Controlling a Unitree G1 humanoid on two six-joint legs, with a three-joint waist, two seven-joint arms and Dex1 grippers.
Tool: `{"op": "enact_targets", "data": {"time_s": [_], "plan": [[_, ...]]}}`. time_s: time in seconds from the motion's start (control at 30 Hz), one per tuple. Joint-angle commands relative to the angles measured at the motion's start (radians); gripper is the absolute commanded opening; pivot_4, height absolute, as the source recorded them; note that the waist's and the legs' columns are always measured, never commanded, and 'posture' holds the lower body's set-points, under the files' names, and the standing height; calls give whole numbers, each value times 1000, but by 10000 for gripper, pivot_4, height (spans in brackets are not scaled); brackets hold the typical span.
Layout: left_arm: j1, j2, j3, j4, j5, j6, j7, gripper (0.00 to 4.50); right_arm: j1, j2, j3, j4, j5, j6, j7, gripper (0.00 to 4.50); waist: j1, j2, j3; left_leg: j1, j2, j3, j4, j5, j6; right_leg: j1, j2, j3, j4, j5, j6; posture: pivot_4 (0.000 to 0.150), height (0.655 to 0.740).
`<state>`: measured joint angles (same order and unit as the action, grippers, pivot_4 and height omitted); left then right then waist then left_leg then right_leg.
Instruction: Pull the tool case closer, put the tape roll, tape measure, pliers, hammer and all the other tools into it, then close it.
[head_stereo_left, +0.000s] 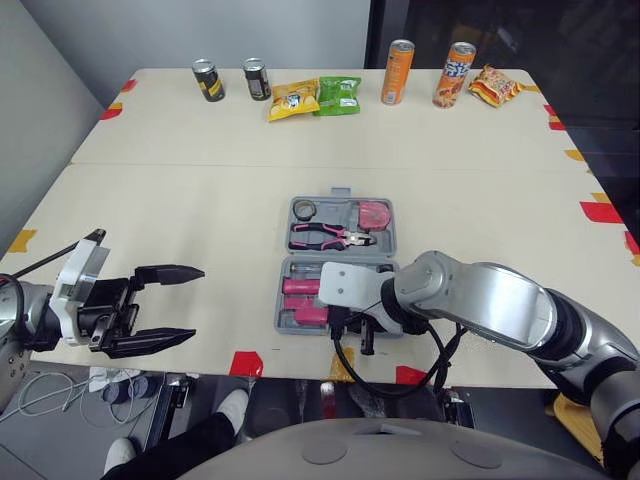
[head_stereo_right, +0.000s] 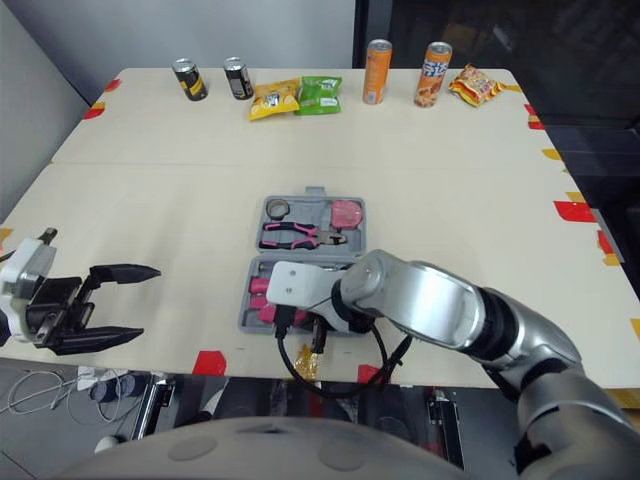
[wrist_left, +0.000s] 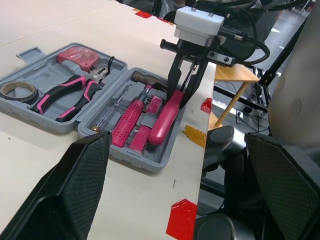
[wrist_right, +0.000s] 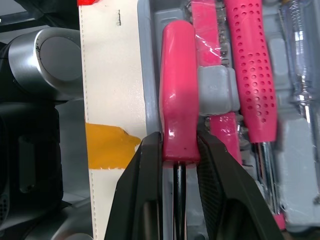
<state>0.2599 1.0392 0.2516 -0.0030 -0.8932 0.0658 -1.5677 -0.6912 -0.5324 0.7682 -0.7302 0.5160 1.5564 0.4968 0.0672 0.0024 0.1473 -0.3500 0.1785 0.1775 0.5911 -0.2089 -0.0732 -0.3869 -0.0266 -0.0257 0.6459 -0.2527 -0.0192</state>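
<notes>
The grey tool case (head_stereo_left: 340, 193) lies open near the table's front edge. Its far half holds the tape roll (head_stereo_left: 305, 209), the pink-handled pliers (head_stereo_left: 330, 237) and a pink tape measure (head_stereo_left: 375, 213). In the near half lie several pink-handled tools, among them a dotted screwdriver handle (wrist_right: 250, 65). My right gripper (head_stereo_left: 353, 335) hangs over the near half, shut on the end of a smooth pink tool handle (wrist_right: 177, 75) that lies along the case's front wall. My left gripper (head_stereo_left: 196, 303) is open and holds nothing, off to the left of the case at the front edge.
Along the far edge stand two dark cans (head_stereo_left: 208, 80), a yellow bag (head_stereo_left: 293, 100), a green bag (head_stereo_left: 338, 95), two orange cans (head_stereo_left: 398, 72) and a snack bag (head_stereo_left: 495, 86). Red tape patches (head_stereo_left: 245, 362) mark the front edge.
</notes>
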Motion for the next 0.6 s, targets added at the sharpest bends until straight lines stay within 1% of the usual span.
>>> {"op": "enact_targets", "data": {"time_s": [0.03,0.3,0.6], "plan": [[14,27,-9,15,-17,-44,-47,45000,3,13,12,2,1,2,-17,4430,0,0,0,0,0,0,0,0,0,0,0,0,0,0,0,1500,7400],[-5,29,-51,50,-20,-95,-47,45000,2,61,75,79,-16,-35,-41,4430,-1,0,0,0,0,0,0,0,-1,0,0,0,1,0,0,1500,7400],[-39,45,-81,34,-46,-140,-47,45000,7,45,118,115,-38,-93,-25,4430,-1,-5,-3,1,0,-1,0,0,-2,0,1,0,2,0,1,1500,7400]]}}
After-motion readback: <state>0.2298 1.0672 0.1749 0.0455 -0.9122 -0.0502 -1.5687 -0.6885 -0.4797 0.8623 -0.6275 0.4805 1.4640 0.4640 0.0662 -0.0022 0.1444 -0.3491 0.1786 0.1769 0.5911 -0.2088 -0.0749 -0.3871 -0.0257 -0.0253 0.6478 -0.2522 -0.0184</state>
